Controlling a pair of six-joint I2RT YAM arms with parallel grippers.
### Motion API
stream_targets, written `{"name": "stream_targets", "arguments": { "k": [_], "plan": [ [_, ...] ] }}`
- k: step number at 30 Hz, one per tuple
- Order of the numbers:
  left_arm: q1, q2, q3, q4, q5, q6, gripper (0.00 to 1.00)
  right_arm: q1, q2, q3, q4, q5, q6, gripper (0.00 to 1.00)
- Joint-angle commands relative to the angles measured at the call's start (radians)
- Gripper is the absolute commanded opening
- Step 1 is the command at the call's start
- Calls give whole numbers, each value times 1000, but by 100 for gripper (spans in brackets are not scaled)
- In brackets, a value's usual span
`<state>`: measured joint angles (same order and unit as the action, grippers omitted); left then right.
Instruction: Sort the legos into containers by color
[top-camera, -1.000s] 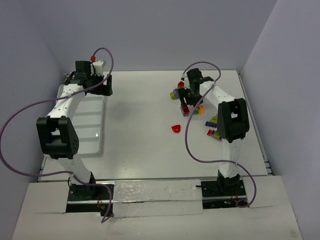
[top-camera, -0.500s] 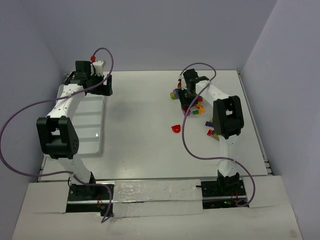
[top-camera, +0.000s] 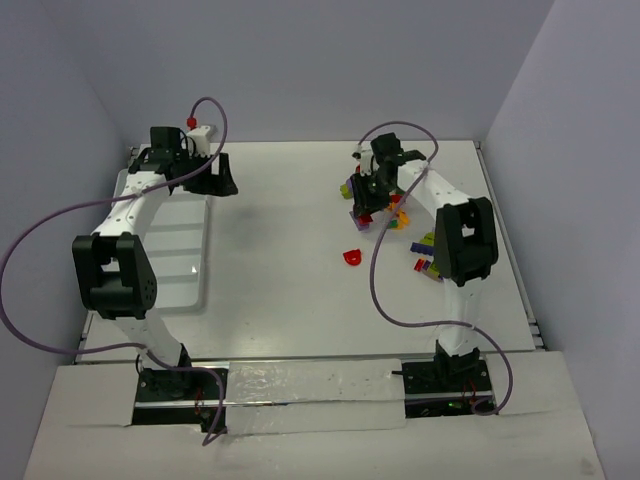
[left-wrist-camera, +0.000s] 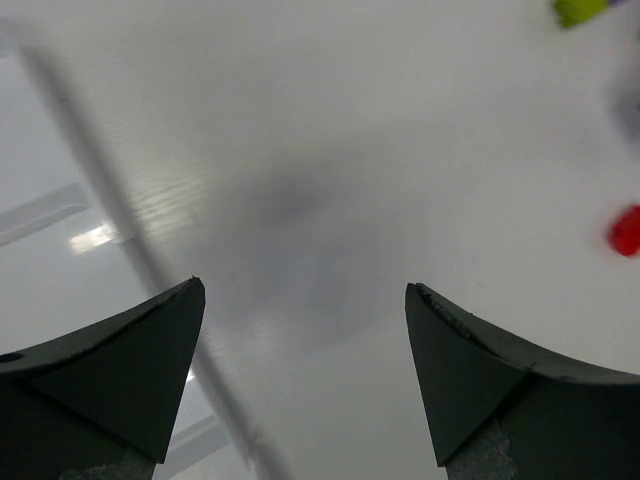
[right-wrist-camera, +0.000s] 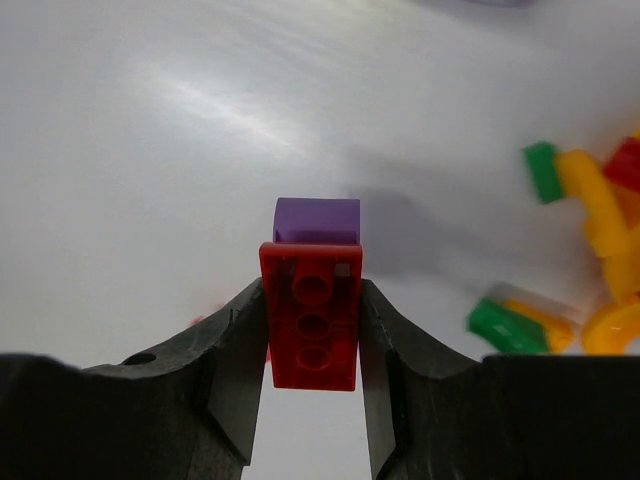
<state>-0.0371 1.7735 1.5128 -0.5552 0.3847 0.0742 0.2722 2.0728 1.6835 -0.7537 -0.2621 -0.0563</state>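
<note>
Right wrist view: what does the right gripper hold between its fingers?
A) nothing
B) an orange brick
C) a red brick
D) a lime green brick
C: the right gripper is shut on a red brick, its three round holes facing the camera, a purple piece just beyond it.

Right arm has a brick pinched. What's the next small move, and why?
Probably lift the right gripper straight up. Its fingers are shut on a red lego with a purple piece at its far end, the pile lies just beside it, and the tray sits far left.
</note>
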Motion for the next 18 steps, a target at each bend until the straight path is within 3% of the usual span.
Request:
{"name": "stream_targets", "arguments": {
  "k": [1, 3, 8, 18],
  "plan": [
    [13, -82, -72, 87, 442, -67, 92, 3, -203, -16, 73, -382, -5, 0],
    [11, -112, -159, 184, 623, -164, 95, 5, -244, -11, 116, -564, 35, 0],
    [-8, -173, -295, 430, 801, -357, 98, 37, -259, 5, 205, -802, 158, 0],
    [-152, -229, -409, 679, 867, -566, 93, 121, -277, -11, 312, -898, 280, 0]
  ]
}}
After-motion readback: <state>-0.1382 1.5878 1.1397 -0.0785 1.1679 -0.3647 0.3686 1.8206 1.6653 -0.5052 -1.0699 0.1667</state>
